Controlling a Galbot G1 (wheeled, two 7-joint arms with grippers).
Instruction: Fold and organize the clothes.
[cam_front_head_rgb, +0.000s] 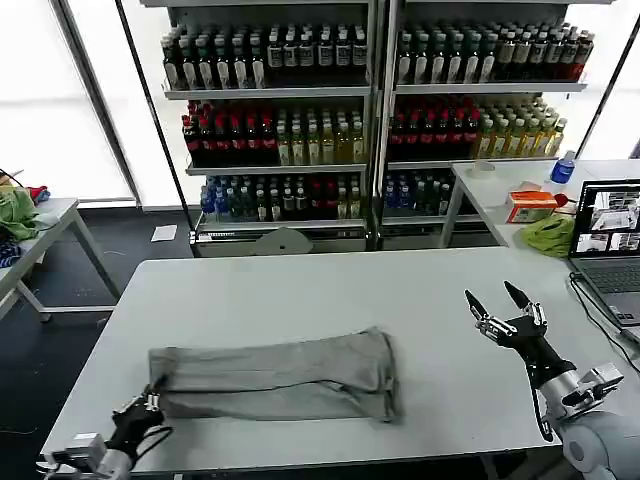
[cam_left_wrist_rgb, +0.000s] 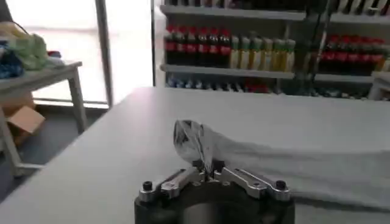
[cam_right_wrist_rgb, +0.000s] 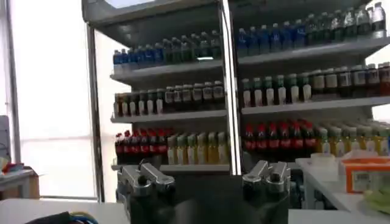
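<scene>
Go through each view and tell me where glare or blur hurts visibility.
Head view: windows blow out white behind the shelves; grey shirt stays clear. Left wrist view: window glare, shelves soft, left gripper pinches a shirt corner. Right wrist view: bright window, right gripper dim against backlight.

Nothing here can be read. The bottles (cam_front_head_rgb: 290, 50) on the shelves carry labels, but from where I stand they are only bands of colour. The orange box (cam_front_head_rgb: 530, 206) on the side worktop has print too small to make out, and the laptop (cam_front_head_rgb: 608, 220) screen shows only small picture panels.
</scene>
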